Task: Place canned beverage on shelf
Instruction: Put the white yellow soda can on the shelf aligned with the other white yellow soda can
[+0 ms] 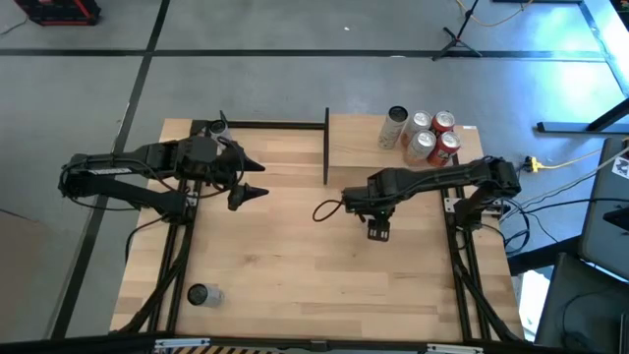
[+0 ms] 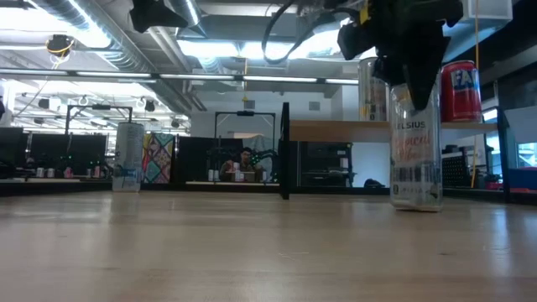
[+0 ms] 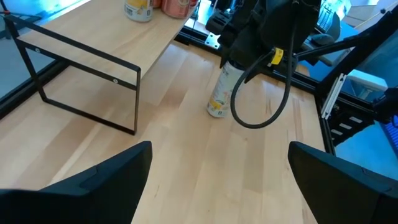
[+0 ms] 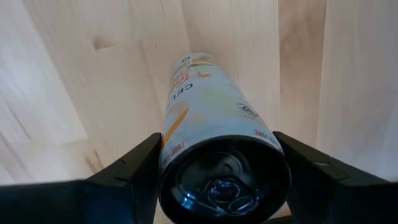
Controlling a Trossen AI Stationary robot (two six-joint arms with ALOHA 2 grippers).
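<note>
A tall pale can (image 4: 211, 106) with orange print stands upright on the wooden tabletop, right of the middle; it also shows in the low view (image 2: 415, 159) and the left wrist view (image 3: 221, 93). My right gripper (image 1: 378, 233) is right above it, fingers pointing down, opening at its top end. The shelf (image 1: 354, 147), a pale board with black posts, stands at the far edge and carries several cans (image 1: 428, 138). My left gripper (image 1: 260, 180) is open and empty, left of the middle. My right gripper has the can's side wall just below the top rim (image 4: 163, 155) between its two fingers (image 4: 134, 171), one on each side. The fingers come from above, pointing down. The can is upright, and its base (image 2: 415, 205) appears to be on the table.
Another pale can (image 1: 201, 295) stands near the table's front left corner. A black metal frame (image 1: 265, 126) runs along the far edge left of the shelf board. Cables hang from the right arm (image 3: 261, 93). A person sits in the room behind (image 2: 243, 164).
</note>
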